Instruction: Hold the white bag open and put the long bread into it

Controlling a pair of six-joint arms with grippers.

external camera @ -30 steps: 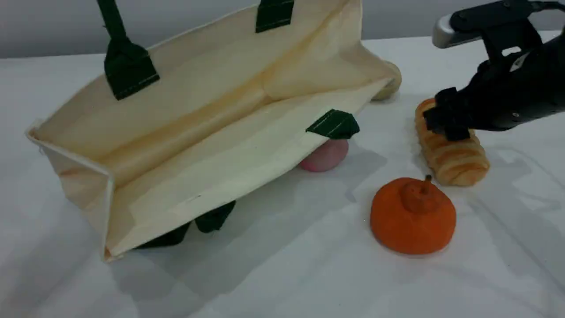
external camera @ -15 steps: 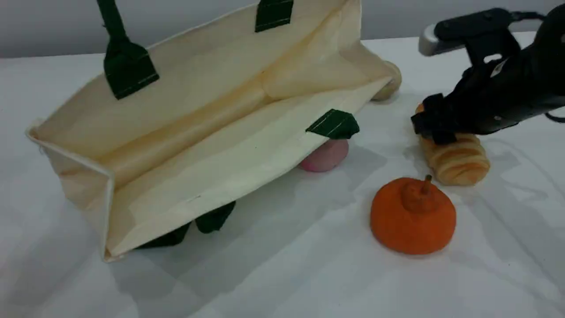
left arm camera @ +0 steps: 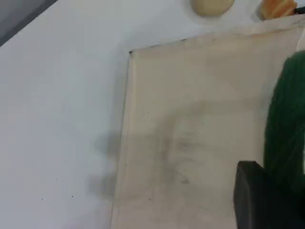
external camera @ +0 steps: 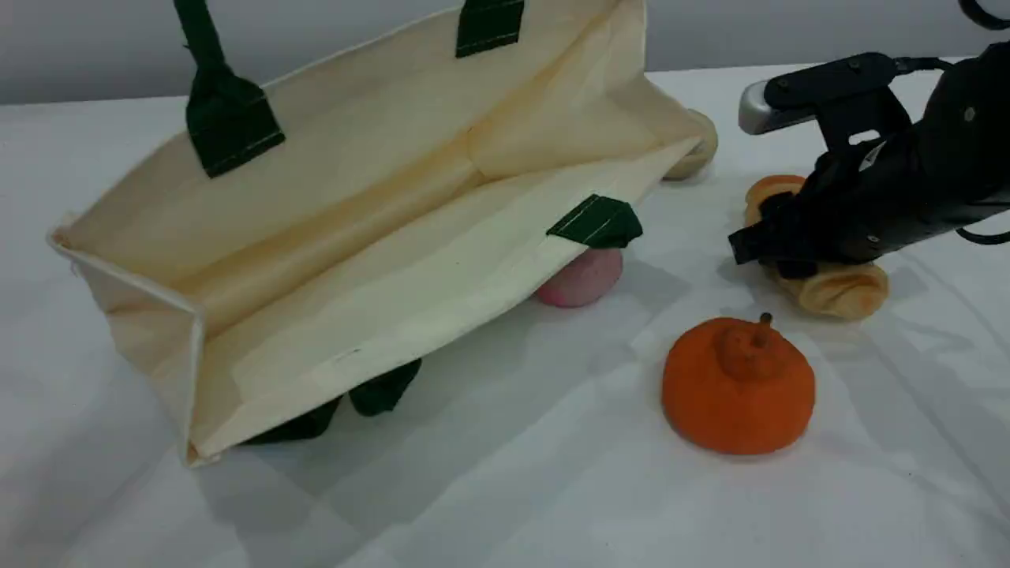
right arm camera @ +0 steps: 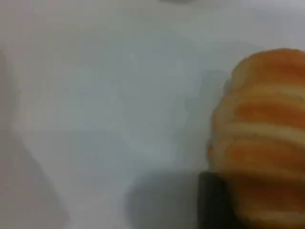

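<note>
The white bag (external camera: 379, 237) lies tilted on the table with its mouth facing the camera and held open. Its far dark green handle (external camera: 207, 71) is pulled straight up out of the scene view. In the left wrist view that green handle (left arm camera: 286, 129) runs down to my left gripper's black fingertip (left arm camera: 257, 200), which is shut on it above the bag's cloth (left arm camera: 190, 119). The long bread (external camera: 840, 290) lies on the table right of the bag. My right gripper (external camera: 777, 252) straddles its middle. In the right wrist view one fingertip (right arm camera: 214, 205) presses against the bread's ridged side (right arm camera: 262, 124).
An orange pumpkin-like ball (external camera: 738, 386) sits just in front of the bread. A pink round item (external camera: 582, 278) lies partly under the bag's front edge. A beige bun (external camera: 698, 146) sits behind the bag's right corner. The table is covered in white cloth.
My right gripper has come down and slid along the bread to its middle, and its jaws have narrowed onto it. The bread's near end has shifted slightly. The bag has not moved.
</note>
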